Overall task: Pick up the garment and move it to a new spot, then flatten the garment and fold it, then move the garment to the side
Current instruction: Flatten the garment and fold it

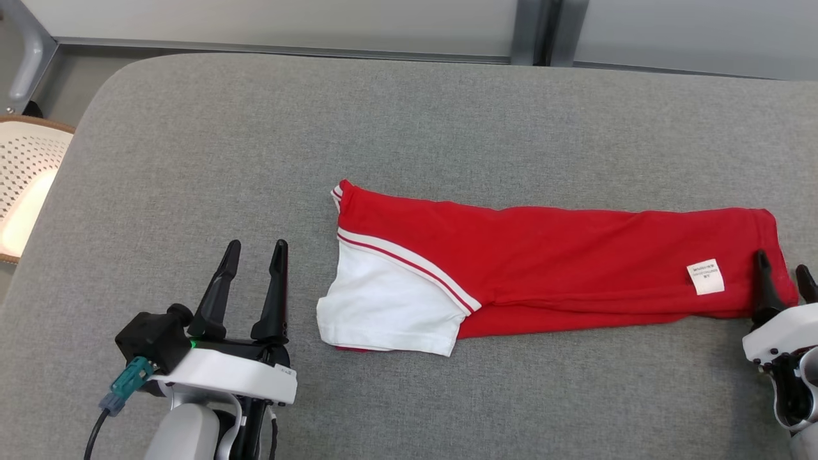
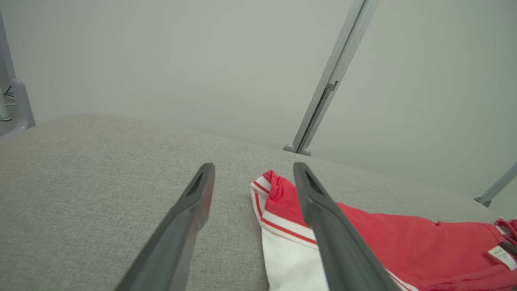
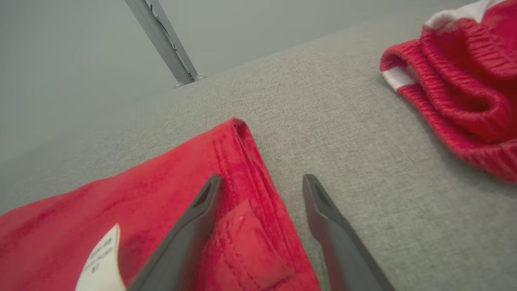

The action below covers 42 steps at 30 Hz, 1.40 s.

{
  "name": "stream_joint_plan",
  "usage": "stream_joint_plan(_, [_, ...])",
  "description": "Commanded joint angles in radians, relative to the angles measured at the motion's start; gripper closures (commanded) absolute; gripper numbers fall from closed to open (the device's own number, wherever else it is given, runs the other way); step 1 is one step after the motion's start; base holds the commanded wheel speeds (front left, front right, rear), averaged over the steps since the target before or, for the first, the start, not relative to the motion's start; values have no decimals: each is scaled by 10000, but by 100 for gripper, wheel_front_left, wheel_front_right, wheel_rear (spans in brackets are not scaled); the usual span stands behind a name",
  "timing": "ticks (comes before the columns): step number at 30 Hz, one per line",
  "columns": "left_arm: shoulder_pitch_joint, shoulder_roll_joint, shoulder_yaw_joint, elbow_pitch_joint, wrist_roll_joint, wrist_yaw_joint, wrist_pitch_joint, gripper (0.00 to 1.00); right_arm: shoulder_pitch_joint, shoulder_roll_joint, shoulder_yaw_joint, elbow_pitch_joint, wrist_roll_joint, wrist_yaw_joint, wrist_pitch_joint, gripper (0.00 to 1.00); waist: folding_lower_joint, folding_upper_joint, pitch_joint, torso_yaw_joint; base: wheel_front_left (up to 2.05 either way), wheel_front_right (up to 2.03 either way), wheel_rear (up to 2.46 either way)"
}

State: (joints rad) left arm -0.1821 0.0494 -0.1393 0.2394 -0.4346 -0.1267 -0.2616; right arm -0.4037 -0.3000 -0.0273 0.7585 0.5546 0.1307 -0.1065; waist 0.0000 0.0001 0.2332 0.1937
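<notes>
Surface: grey fabric top (image 1: 192,160), rounded at the far left corner, with pale wall panels and a grey metal post (image 1: 535,32) behind it.
Garment: red garment (image 1: 562,255) lying flat on the grey fabric top, right of centre, folded lengthwise into a long strip running left to right.
Sleeve: white sleeve (image 1: 383,300) at the strip's left end, edged with red-and-white striped trim, resting on the red cloth.
Tag: white label (image 1: 705,276) on the red cloth near the right end (print too small to read).
Left arm: left gripper (image 1: 257,246) at the lower left, fingers spread and holding nothing, pointing away from the robot, just beside the white sleeve but clear of it.
Right arm: right gripper (image 1: 781,262) at the right edge of the head view, fingers parted, nothing clamped. One finger over the hem at the strip's right end, the other over bare grey fabric. Contact with the cloth not clear.
Other cloth: second red piece (image 3: 464,81) with a gathered band and a little white, lying on the surface apart from the strip.
Far left: pale perforated container (image 1: 25,172) with a brown rim, beside the top and off its edge.
</notes>
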Motion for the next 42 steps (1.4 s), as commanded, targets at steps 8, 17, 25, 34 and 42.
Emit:
stream_joint_plan(8, [-195, 34, -1, 21, -91, -26, -41, 0, -443, -35, 693, 1025, 668, 1, 658, 26, 0, -1, 91, 159, 0, 0, 0])
stream_joint_plan(17, [-109, 33, 192, 87, -54, 1, -41, 0, -391, -533, 1105, 1135, 1274, -11, 81, 100, 0, -1, -162, -102, 0, 0, 0])
stream_joint_plan(25, [71, 33, 187, 207, -180, -8, -41, 0, -779, -1341, 581, 2094, 378, -10, -1175, 100, 0, -1, -541, -417, 0, 0, 0])
stream_joint_plan(34, [255, 34, 202, 325, -239, -13, -41, 0, -1026, -669, 1013, 1092, -231, -1, -1448, 100, 0, -1, -911, -552, 0, 0, 0])
stream_joint_plan(42, [304, 36, 127, 452, -242, -12, -41, 0, -679, 280, 2086, -1211, -371, -1, -751, 100, 0, -1, -1117, -352, 0, 0, 0])
